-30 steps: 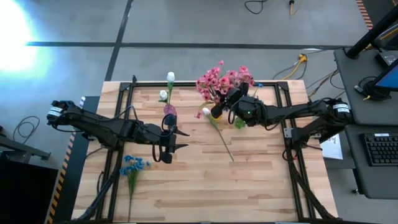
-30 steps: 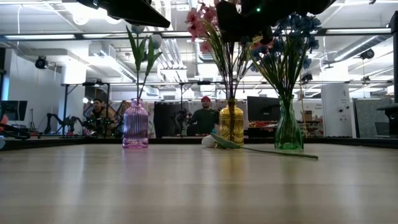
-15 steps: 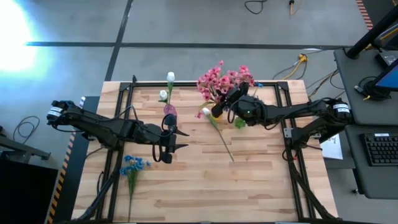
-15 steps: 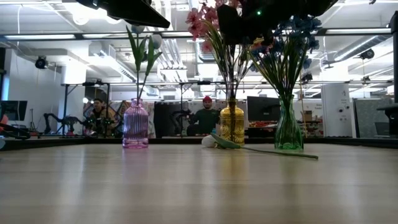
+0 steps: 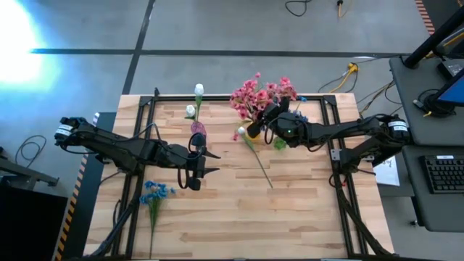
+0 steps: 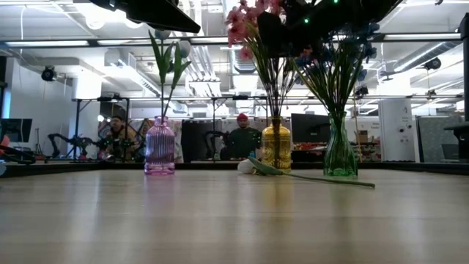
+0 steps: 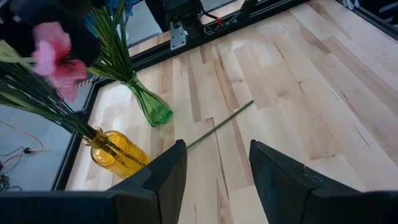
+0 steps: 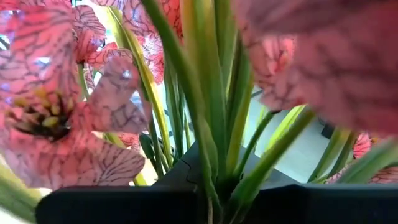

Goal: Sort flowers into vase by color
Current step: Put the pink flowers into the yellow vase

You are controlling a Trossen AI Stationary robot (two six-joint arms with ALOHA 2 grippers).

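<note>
Now yellow vase (image 6: 276, 145) holds pink flowers (image 5: 257, 92); purple vase (image 6: 160, 147) white buds (image 5: 198, 90).

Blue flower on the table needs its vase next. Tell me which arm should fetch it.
Left. The left gripper hovers open near the blue flower lying at the table's left front; the right gripper is busy in the pink flowers.
</note>
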